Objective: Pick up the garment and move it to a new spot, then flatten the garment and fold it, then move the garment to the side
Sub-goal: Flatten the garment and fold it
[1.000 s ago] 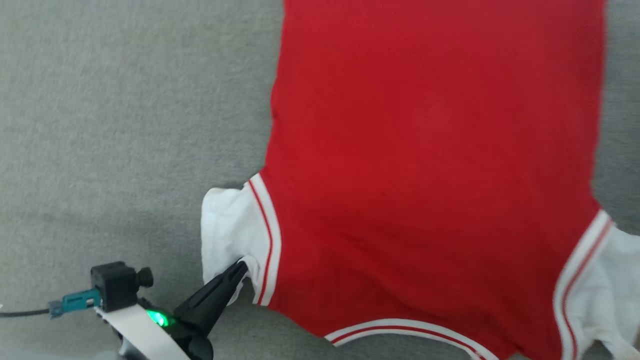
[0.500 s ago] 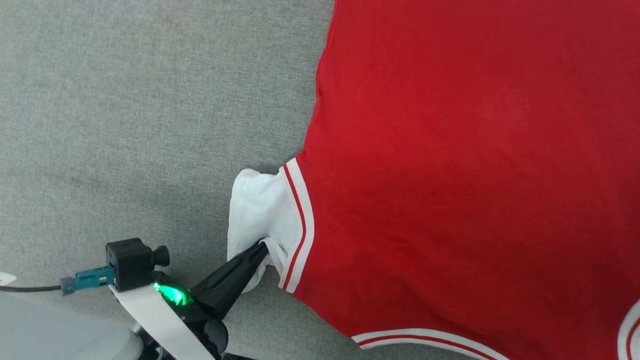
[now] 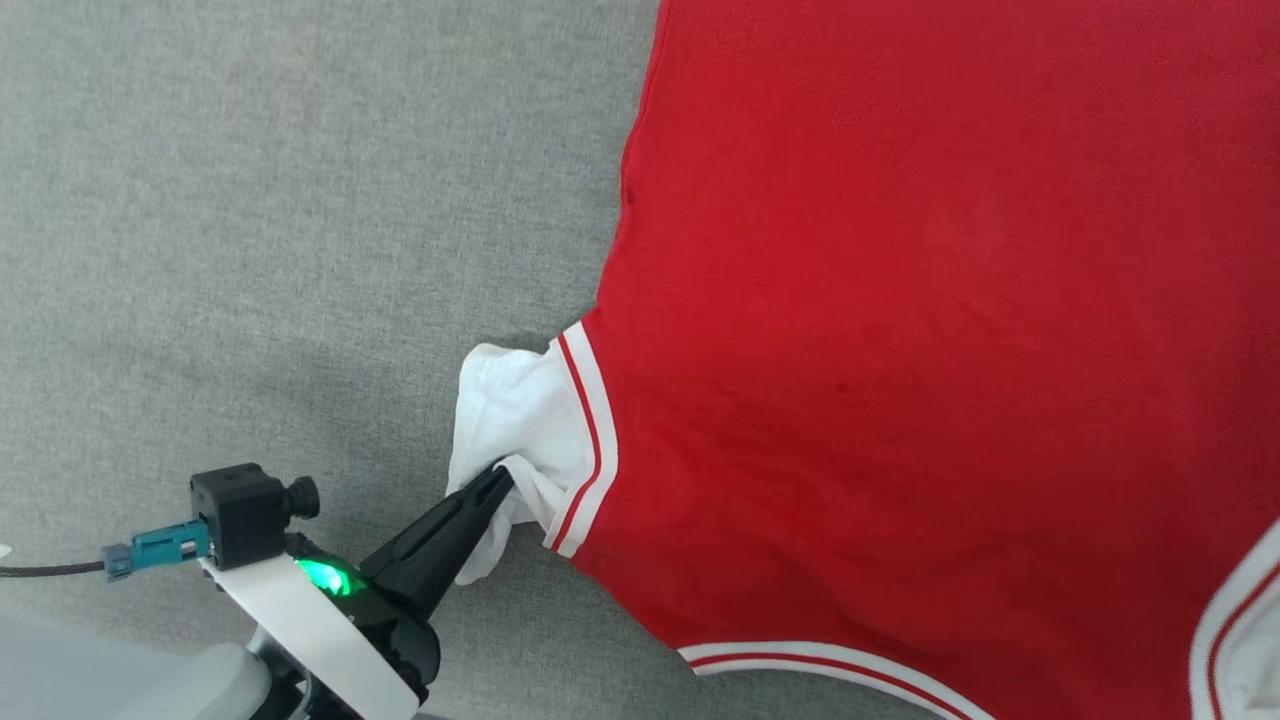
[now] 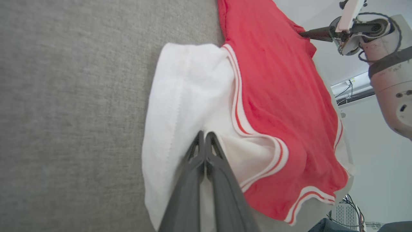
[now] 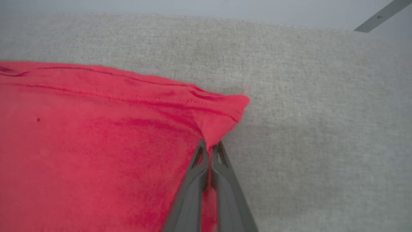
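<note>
head view gives you left gripper (image 3: 497, 480) pinched tight on white sleeve (image 3: 515, 410) of garment (image 3: 900, 350). right wrist view gives you right gripper (image 5: 210, 145) pinched on red corner (image 5: 225, 109), over grey cloth top (image 5: 322, 129).

Red garment (image 3: 900, 330) with white striped-trim sleeves, spread flat on grey cloth

Red garment (image 3: 900, 350) is cut off by the head view's top, right and bottom edges. The right sleeve (image 3: 1240, 650), at the garment's lower right, shows as a cropped sliver. The left gripper (image 3: 498, 478) tips are hidden in a fold of the left sleeve (image 3: 515, 410). The right gripper (image 5: 210, 145) tips are part-buried under the garment's red corner, and its fingers blur lower down.
</note>
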Tool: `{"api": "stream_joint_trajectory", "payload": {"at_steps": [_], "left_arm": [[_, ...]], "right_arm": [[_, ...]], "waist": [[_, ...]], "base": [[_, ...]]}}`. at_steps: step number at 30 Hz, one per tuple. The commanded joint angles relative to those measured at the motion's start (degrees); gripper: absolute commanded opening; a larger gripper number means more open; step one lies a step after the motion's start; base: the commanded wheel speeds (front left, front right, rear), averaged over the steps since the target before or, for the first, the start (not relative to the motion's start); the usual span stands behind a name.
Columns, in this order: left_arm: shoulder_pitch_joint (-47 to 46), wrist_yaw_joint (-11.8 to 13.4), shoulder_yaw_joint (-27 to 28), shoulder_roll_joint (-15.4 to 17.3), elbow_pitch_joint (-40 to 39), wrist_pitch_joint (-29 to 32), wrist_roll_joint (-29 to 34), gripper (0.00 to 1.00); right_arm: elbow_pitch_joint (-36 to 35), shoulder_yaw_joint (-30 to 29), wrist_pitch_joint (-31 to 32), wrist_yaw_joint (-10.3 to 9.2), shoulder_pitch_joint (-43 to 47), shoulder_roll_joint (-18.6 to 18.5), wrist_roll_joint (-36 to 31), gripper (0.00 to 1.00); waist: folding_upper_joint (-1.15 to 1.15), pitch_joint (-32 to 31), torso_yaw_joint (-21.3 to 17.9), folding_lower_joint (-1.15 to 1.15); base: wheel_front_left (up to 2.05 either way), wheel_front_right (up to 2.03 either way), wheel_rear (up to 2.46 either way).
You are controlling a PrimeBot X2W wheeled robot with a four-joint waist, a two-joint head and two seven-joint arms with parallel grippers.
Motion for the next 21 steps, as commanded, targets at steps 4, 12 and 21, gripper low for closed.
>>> {"api": "stream_joint_trajectory", "payload": {"at_steps": [4, 12, 21], "left_arm": [[2.1, 0.1, 1.5, 0.4, 0.9, -0.3, -0.3, 0.00], [5.6, 0.1, 3.9, 1.3, 2.8, -0.3, -0.9, 0.00], [8.4, 0.1, 5.3, 1.8, 4.3, -0.3, -1.5, 0.00]], "right_arm": [[-4.5, 4.8, 3.1, -0.01, 6.4, -3.0, 6.7, 0.00], [-23.8, 8.9, 11.7, -0.01, 27.3, -8.1, 22.1, 0.00], [-45.7, 7.1, 19.5, -0.01, 56.9, -5.1, 30.3, 0.00]], "waist": [[0.00, -4.7, -2.3, 0.00], [0.00, -9.7, -6.0, 0.00], [0.00, -13.2, -8.2, 0.00]], "base": [[0.00, 0.00, 0.00], [0.00, 0.00, 0.00], [0.00, 0.00, 0.00]]}}
